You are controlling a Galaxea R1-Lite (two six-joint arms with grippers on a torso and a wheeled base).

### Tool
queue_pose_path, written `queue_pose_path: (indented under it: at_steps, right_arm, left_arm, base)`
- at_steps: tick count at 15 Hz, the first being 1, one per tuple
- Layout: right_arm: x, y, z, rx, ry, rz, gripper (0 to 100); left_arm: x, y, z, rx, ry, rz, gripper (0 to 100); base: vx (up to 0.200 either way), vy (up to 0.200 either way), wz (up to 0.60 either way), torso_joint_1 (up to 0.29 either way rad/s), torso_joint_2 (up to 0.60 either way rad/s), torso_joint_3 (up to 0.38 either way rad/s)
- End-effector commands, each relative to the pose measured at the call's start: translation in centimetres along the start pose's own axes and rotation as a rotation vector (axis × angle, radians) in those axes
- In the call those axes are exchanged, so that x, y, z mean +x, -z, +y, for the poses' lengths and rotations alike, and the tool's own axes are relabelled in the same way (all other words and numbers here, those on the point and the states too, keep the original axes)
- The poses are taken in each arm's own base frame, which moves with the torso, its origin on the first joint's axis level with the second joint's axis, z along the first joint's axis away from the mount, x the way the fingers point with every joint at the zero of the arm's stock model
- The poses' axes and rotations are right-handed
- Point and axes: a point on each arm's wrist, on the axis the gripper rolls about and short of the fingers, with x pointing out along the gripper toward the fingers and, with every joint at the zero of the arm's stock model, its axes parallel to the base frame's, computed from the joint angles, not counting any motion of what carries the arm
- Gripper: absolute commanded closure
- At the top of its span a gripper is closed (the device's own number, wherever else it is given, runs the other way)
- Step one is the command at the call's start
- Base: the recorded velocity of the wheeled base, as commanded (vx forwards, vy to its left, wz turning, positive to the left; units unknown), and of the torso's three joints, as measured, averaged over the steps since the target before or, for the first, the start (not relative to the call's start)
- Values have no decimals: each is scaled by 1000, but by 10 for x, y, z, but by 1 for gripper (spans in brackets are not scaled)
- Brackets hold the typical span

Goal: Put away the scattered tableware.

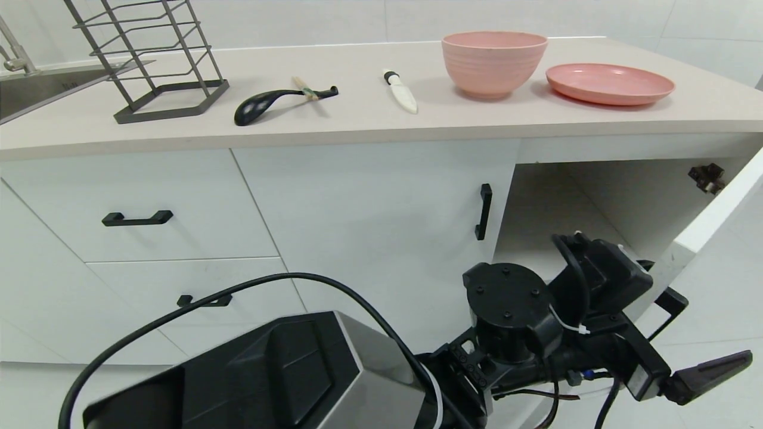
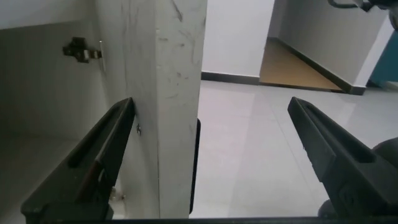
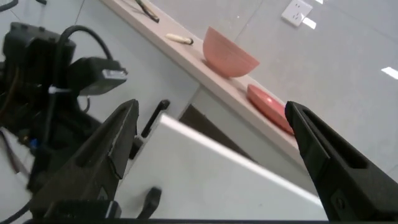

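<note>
Along the beige tabletop (image 1: 369,122) from its left edge: a steel sink (image 1: 36,89), black wire rack (image 1: 173,102), black spoon (image 1: 256,106) crossing wooden chopsticks (image 1: 304,89), white black-banded knife (image 1: 402,96), pink ribbed bowl (image 1: 493,62), and flat pink plate (image 1: 608,83) near the right edge. Below, a white cabinet door (image 2: 177,93) stands open over a glossy pale floor (image 2: 261,143), its edge between the spread fingers of the left hand (image 2: 211,106). The right hand (image 3: 211,107) gapes, holding nothing.
</note>
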Motion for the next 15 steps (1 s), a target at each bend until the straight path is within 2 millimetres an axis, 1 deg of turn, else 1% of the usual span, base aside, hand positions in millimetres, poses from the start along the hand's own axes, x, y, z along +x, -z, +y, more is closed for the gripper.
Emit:
queue_pose_path:
  at_steps: [1, 5, 7, 12, 15]
  right_arm:
    - [4, -5, -6, -25, 5, -20, 0]
    - [8, -17, -14, -81, 17, -61, 0]
    - [8, -20, -16, -98, 18, -71, 0]
    - [8, -39, -20, -173, 35, -126, 0]
    - [7, -56, -24, -234, 55, -164, 0]
  left_arm:
    - [6, 2, -12, -7, 27, -1, 0]
    - [22, 16, -25, -18, 49, -18, 0]
    - [31, 23, -43, -38, 74, -22, 0]
    - [36, 35, -55, -46, 87, -26, 0]
    - [46, 44, -66, -48, 116, -43, 0]
  base:
    - [0, 0, 0, 0, 0, 0]
    - [0, 0, 0, 0, 0, 0]
    - [0, 0, 0, 0, 0, 0]
    - [0, 0, 0, 0, 0, 0]
    - [0, 0, 0, 0, 0, 0]
